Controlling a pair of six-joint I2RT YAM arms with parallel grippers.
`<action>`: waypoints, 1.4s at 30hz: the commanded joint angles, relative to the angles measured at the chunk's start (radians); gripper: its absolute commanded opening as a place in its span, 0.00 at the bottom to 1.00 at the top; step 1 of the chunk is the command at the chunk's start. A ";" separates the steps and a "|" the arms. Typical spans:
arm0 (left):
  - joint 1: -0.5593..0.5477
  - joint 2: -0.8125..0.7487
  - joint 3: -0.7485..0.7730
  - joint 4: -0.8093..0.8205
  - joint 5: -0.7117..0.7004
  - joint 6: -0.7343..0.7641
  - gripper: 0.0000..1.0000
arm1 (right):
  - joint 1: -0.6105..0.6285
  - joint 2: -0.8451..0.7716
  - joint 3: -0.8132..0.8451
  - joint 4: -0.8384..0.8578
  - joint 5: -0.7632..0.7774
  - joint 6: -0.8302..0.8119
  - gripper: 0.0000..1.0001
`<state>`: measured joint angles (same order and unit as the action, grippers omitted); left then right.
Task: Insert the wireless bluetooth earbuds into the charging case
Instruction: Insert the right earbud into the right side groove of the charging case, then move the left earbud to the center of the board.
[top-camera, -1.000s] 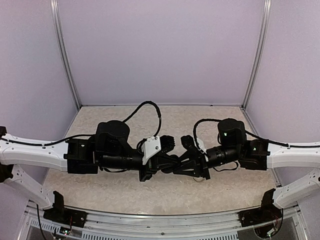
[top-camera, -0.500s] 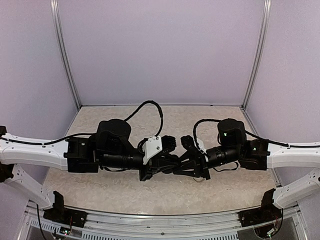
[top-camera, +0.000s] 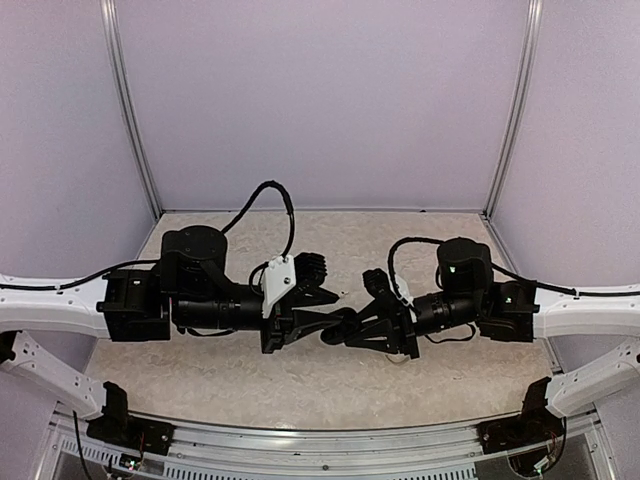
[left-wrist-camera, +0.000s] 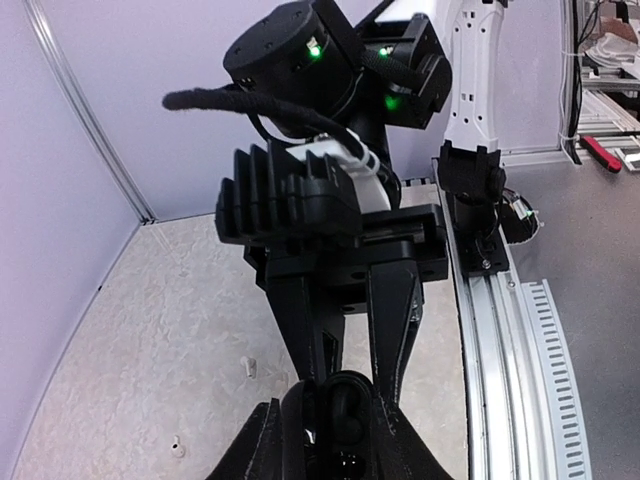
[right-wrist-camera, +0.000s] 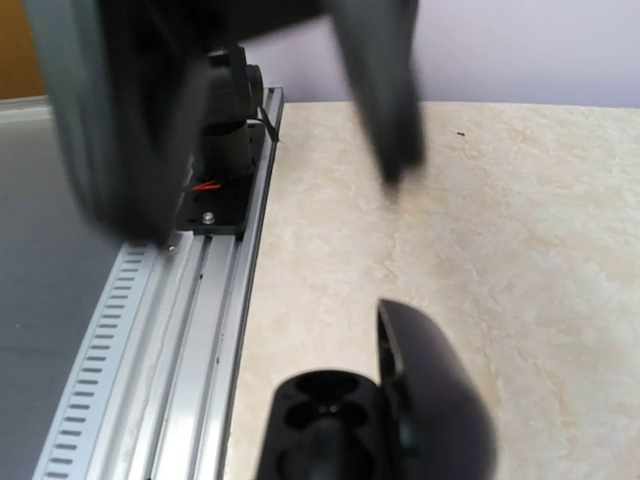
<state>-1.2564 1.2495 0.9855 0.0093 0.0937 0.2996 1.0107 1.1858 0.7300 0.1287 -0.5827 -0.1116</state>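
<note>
My right gripper (top-camera: 342, 332) is shut on the black charging case (right-wrist-camera: 325, 415), held above the table with its lid (right-wrist-camera: 435, 400) open. The same case (left-wrist-camera: 350, 405) shows in the left wrist view, pinched between the right fingers (left-wrist-camera: 300, 330). The upper sockets look empty. A glossy rounded black shape (left-wrist-camera: 346, 461), possibly an earbud, sits low in the case; I cannot tell for sure. No other earbud shows. My left gripper (top-camera: 325, 308) is open, its fingers just left of the case and off it. It is a blur in the right wrist view.
Two tiny white bits (left-wrist-camera: 250, 367) (left-wrist-camera: 177, 445) lie on the beige table (top-camera: 420, 240). The metal rail (right-wrist-camera: 170, 330) runs along the near edge. Lilac walls close the back and sides.
My left arm has drawn back to the left, taking its fingers off the case. The right arm and the case have stayed where they were.
</note>
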 joint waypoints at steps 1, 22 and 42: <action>-0.001 -0.059 -0.032 0.036 -0.037 -0.040 0.36 | -0.010 -0.012 -0.029 0.055 -0.005 0.034 0.00; 0.477 0.137 -0.185 0.071 -0.102 -0.452 0.41 | -0.122 -0.102 -0.119 0.118 -0.054 0.109 0.00; 0.477 0.682 0.228 -0.140 -0.101 -0.571 0.33 | -0.131 -0.165 -0.150 0.098 -0.018 0.109 0.00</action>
<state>-0.7704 1.8893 1.1778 -0.0788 -0.0086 -0.2447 0.8913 1.0485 0.5934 0.2157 -0.6098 -0.0093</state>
